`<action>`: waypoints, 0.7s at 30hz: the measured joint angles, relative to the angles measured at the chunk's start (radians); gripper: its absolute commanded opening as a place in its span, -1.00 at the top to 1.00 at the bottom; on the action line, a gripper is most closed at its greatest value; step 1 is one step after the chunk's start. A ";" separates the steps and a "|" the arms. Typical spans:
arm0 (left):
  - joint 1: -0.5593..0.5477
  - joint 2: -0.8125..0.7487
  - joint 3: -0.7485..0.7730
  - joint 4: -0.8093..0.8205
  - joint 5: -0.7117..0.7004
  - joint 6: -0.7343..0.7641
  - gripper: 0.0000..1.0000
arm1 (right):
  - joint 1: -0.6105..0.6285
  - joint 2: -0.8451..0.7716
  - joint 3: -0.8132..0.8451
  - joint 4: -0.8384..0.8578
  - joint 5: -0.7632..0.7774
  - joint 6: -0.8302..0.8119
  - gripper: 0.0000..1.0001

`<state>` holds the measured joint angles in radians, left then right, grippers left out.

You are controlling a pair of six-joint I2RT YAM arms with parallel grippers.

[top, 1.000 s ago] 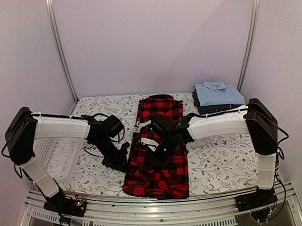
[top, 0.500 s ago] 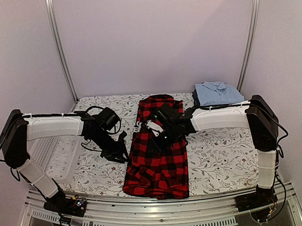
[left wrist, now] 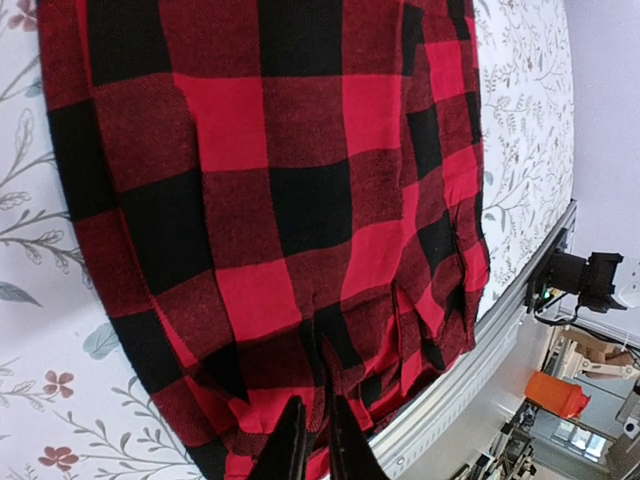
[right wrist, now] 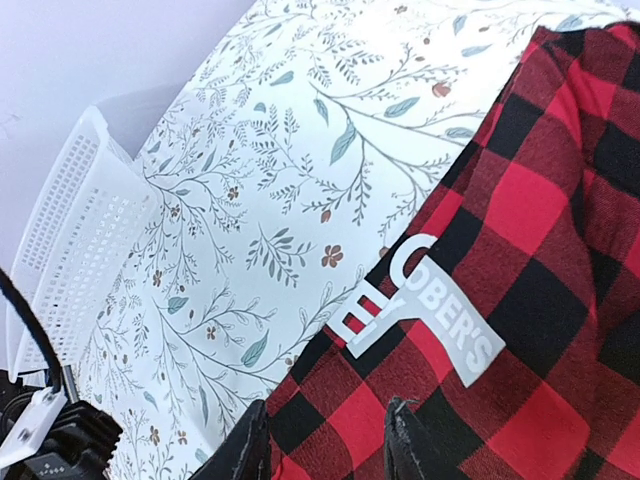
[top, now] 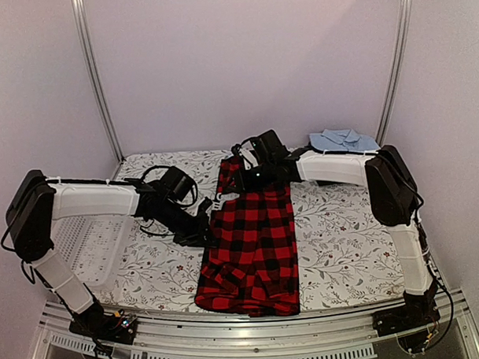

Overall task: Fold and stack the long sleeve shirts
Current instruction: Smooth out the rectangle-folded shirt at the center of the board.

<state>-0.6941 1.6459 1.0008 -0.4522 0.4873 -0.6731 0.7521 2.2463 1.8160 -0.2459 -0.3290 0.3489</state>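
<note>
The red-and-black check long sleeve shirt (top: 253, 242) lies lengthwise down the middle of the table, with one end at the front edge. My left gripper (top: 206, 226) is at its left edge. In the left wrist view its fingers (left wrist: 318, 440) are nearly shut above the check cloth (left wrist: 300, 200). My right gripper (top: 241, 178) is over the shirt's far end. In the right wrist view its fingers (right wrist: 325, 440) stand apart above the shirt's edge (right wrist: 520, 250), near a white label (right wrist: 420, 310). A folded light blue shirt (top: 344, 139) tops a stack at the back right, partly hidden by the right arm.
A white mesh basket (top: 88, 248) sits on the table's left side, and its wall also shows in the right wrist view (right wrist: 70, 230). The floral tablecloth (top: 344, 239) covers the table. A metal rail (top: 253, 333) runs along the front edge.
My right gripper has moved from the shirt's middle to its far end and its fingers have parted. My left gripper has moved up and toward the back along the shirt's left edge.
</note>
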 measured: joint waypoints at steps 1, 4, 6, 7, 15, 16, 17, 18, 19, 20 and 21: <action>0.000 0.004 -0.002 0.013 0.007 0.001 0.81 | 0.000 0.019 0.009 0.008 -0.011 0.009 0.29; -0.002 0.021 -0.008 0.051 0.030 0.010 0.82 | -0.003 0.090 0.041 0.028 -0.057 0.044 0.31; -0.004 0.036 -0.019 0.073 0.046 0.017 0.81 | -0.010 0.140 0.067 0.042 -0.086 0.073 0.32; -0.005 0.044 -0.025 0.079 0.053 0.021 0.81 | -0.016 0.160 0.075 0.049 -0.097 0.084 0.32; -0.035 0.123 -0.107 0.100 0.082 0.048 0.82 | -0.083 0.256 0.095 0.085 -0.153 0.181 0.34; -0.039 0.126 -0.118 0.100 0.083 0.050 0.82 | -0.093 0.262 0.100 0.091 -0.164 0.191 0.34; -0.042 0.127 -0.127 0.103 0.089 0.051 0.82 | -0.100 0.267 0.105 0.095 -0.172 0.201 0.34; -0.044 0.126 -0.128 0.106 0.092 0.053 0.81 | -0.106 0.272 0.110 0.101 -0.182 0.212 0.34; -0.045 0.126 -0.128 0.109 0.092 0.053 0.81 | -0.109 0.276 0.112 0.108 -0.187 0.220 0.34; -0.045 0.126 -0.128 0.109 0.091 0.054 0.81 | -0.110 0.278 0.113 0.113 -0.191 0.226 0.34; -0.045 0.126 -0.128 0.109 0.089 0.056 0.81 | -0.111 0.280 0.115 0.114 -0.195 0.232 0.33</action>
<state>-0.7395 1.7718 0.8730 -0.3428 0.5766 -0.6174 0.6415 2.5259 1.9308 -0.1318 -0.5236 0.5808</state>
